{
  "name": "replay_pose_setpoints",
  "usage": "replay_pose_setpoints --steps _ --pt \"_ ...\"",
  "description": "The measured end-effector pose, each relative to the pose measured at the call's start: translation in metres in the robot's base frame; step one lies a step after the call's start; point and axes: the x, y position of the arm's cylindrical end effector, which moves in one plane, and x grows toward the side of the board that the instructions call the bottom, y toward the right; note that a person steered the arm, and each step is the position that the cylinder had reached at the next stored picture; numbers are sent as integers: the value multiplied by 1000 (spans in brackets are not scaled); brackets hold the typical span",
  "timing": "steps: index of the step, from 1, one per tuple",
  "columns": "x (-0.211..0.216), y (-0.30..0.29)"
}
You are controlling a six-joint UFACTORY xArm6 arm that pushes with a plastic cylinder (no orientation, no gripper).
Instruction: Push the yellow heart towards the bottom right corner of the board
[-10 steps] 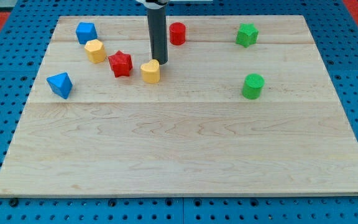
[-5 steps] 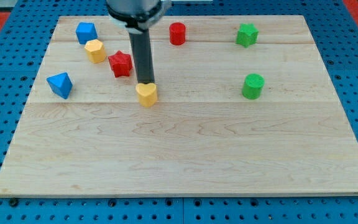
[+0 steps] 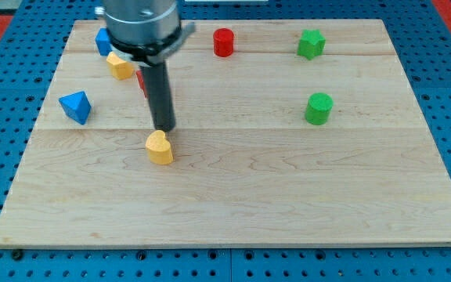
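My tip (image 3: 165, 128) sits just above the yellow heart (image 3: 160, 147), at about its 12 o'clock, touching or nearly so; I cannot tell which. I carry no claw, only a plain rod, so there is nothing to stand apart or together. The yellow heart lies left of centre on the tabletop (image 3: 288, 204), well apart from the bottom right corner at its 4 o'clock.

The risk, as I judge it, is direction. From 12 o'clock a push sends the heart straight down toward 6 o'clock, or lets it slip off toward 7 o'clock, not toward the corner. I should come round to its 10 o'clock side first. The heart's curved lobes may also let it rotate and slide off my tip if contact is off-centre.

Behind my rod a red block (image 3: 141, 81) is mostly hidden. A yellow block (image 3: 118, 66), a blue block (image 3: 75, 106) and another blue one (image 3: 100, 39) lie toward 10 o'clock, clear of the intended path. A red cylinder (image 3: 224, 41), a green block (image 3: 311, 43) and a green cylinder (image 3: 318, 108) stand toward 1 and 2 o'clock.

No brands, labels or writing can be read.
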Motion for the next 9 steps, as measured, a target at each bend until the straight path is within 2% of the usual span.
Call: replay_pose_setpoints --steps 1,2,3,4,5,7,8,9 --pt "11 -37" --pt "54 33" --pt "69 113" --pt "72 101" --pt "45 46" --pt "45 6" --pt "58 -12" --pt "88 -23"
